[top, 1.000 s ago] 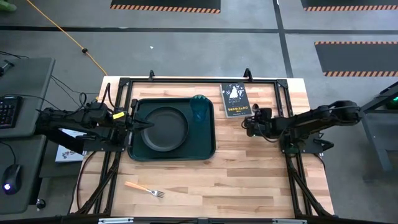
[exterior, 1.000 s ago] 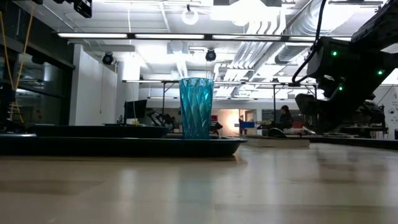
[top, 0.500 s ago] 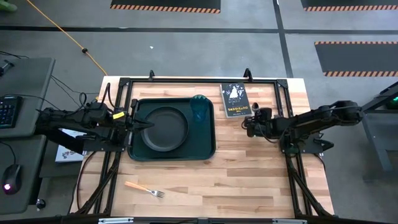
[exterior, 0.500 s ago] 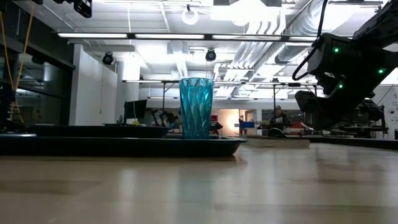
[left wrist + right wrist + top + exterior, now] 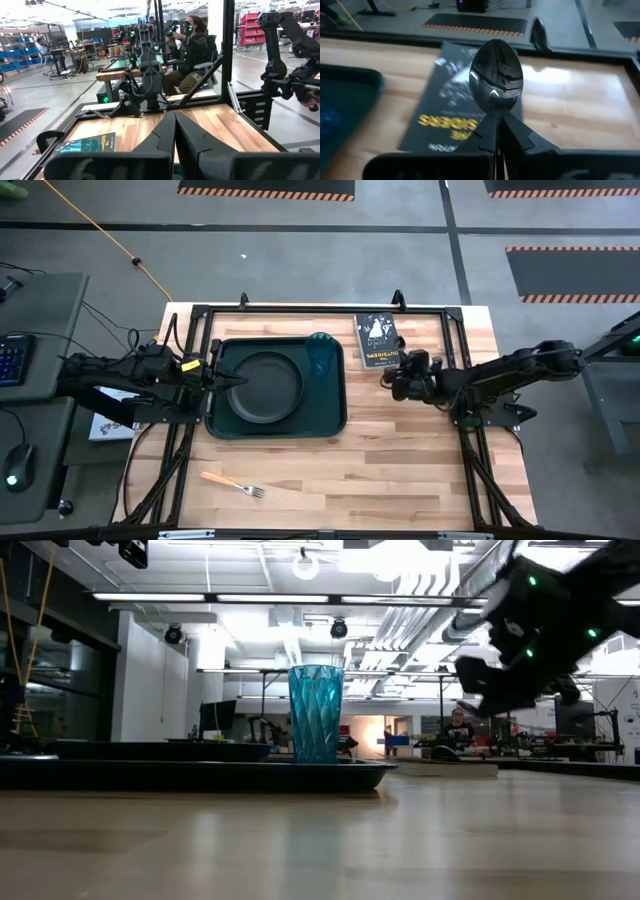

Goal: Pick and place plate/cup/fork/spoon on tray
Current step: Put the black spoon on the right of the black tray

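The dark green tray (image 5: 335, 415) lies at the table's left middle. The black plate (image 5: 265, 388) lies flat in it, and the teal cup (image 5: 322, 352) stands upright in its far right corner (image 5: 315, 712). The orange-handled fork (image 5: 232, 483) lies flat on the table near the front edge. My right gripper (image 5: 386, 377) hangs above the table right of the tray, near a black book, shut on the dark spoon (image 5: 496, 80). My left gripper (image 5: 238, 380) is shut over the tray's left part, at the plate's left rim. My right gripper pinches the spoon's handle just behind the bowl (image 5: 494, 116) between its two fingers (image 5: 512, 131). The fingers lie along the spoon, roughly level, pointing toward the table's far edge. The shiny bowl sticks out past the fingertips, lifted clear of the table.
A small black book (image 5: 378, 340) with a white picture lies at the table's far edge, right of the tray, under my right gripper's view (image 5: 452, 107). A black frame runs around the table. Bare wood stretches between the tray and the front edge. People sit at benches beyond the table.
My right gripper has gone a little toward the table's left, toward the tray, and has risen, carrying the spoon along.
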Available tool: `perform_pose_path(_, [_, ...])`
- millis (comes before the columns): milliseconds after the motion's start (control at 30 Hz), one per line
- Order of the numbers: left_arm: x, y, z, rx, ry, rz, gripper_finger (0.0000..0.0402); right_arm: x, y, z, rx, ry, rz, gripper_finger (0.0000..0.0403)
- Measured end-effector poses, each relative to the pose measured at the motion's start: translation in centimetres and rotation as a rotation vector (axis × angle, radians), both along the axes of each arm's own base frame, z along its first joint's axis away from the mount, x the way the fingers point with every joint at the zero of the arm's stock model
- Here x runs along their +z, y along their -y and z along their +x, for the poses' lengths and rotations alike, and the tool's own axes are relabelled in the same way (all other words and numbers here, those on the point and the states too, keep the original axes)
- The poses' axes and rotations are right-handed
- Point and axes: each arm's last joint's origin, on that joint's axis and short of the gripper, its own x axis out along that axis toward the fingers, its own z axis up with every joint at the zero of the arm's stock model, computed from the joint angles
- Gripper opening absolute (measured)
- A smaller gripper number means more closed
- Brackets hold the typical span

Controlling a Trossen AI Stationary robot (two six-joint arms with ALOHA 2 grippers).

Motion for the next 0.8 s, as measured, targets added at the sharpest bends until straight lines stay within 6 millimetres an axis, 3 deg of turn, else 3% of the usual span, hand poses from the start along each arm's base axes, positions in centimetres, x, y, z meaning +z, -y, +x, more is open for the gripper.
perform_pose_path(167, [0.0, 0.0, 0.0, 0.000, 0.000, 0.000, 0.0000, 2.3, -0.3, 2.0, 0.087, 0.029, -0.018, 0.0000])
perform_pose_path(367, [0.1, 0.0, 0.0, 0.000, 0.007, -0.001, 0.0000, 4.2, -1.4, 4.7, 0.385, 0.184, 0.003, 0.0000])
perform_pose_path(500, [0.2, 0.0, 0.0, 0.000, 0.020, -0.003, 0.0000, 4.0, -2.2, 6.2, 0.470, 0.252, 0.055, 0.0000])
perform_pose_path(800, [0.2, 0.0, 0.0, 0.000, 0.023, -0.003, 0.0000, 2.7, -5.4, 12.2, 0.578, 0.148, 0.143, 0.0000])
